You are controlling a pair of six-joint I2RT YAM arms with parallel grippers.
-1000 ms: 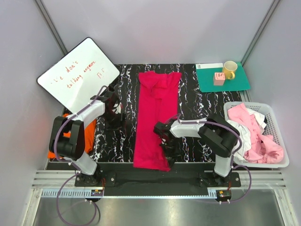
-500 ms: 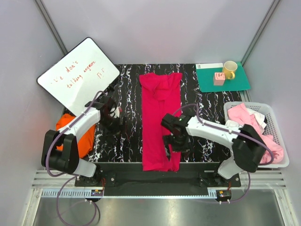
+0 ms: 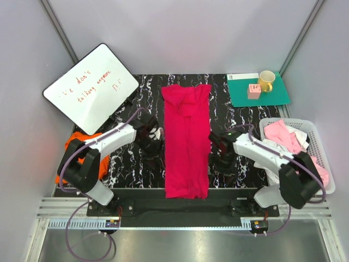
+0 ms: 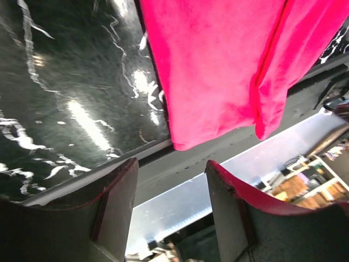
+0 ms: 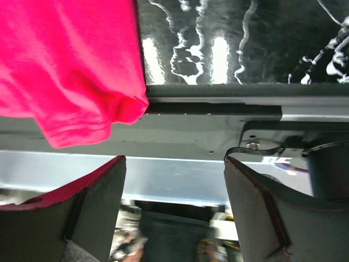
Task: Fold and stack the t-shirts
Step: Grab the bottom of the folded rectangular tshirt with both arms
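The magenta-red t-shirt [image 3: 187, 147] lies as a long strip on the surface [image 3: 242, 117] between left hand [image 3: 152, 148] and right hand [image 3: 221, 157] — both just beside it, spread apart, empty.

From my end the magenta-red t-shirt [image 3: 186, 147] reads as soft matt cloth, a fine knit with a stitched hem at its near edge. The table [image 3: 144, 98] under it is hard and glossy, black with white veins (marble-look; I can't say whether it is stone or laminate), and it mirrors the lamps in bright streaks. The orange t-shirt [image 3: 76, 144] is the same dull cloth, rumpled. I see the whiteboard [image 3: 90, 87] as smooth and shiny. The basket [image 3: 311, 123] is white slotted plastic, holding a pale pink t-shirt [image 3: 313, 172], matt and crumpled. The rail [image 3: 180, 221] along the near edge looks like ribbed bare metal. On the left gripper [image 4: 172, 169] the fingers [image 4: 117, 213] are dark matt plastic, red along the edges.
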